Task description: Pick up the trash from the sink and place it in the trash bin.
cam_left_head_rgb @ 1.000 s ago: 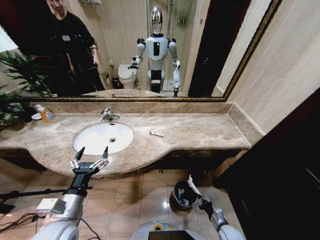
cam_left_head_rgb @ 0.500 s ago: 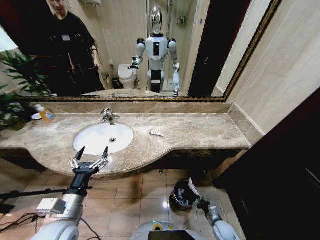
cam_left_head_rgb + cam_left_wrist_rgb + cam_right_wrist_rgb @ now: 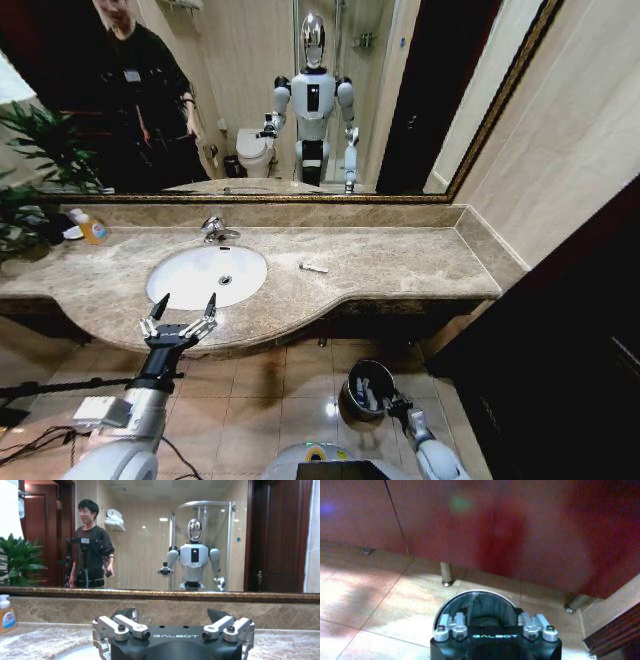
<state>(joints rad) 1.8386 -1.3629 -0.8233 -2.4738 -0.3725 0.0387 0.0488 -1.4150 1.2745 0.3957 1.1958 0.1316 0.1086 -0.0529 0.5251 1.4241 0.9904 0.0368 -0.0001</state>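
I'm in a bathroom: marble counter, sink, wide mirror reflecting toilet, shower.

One sink, one trash bin, one soap bottle, one packet on counter, two grippers

The right claw sits at the trash bin rim, and its fingertips are too small in the head view to tell whether they are apart or closed; in the right wrist view they are hidden behind the claw's own body, over the bin's dark liner. A pale bit shows inside the bin, too small to name. On the worktop, just beside the sink, lies a small white item too tiny to identify. The left claw has its lower body cut off by the left wrist view's edge.
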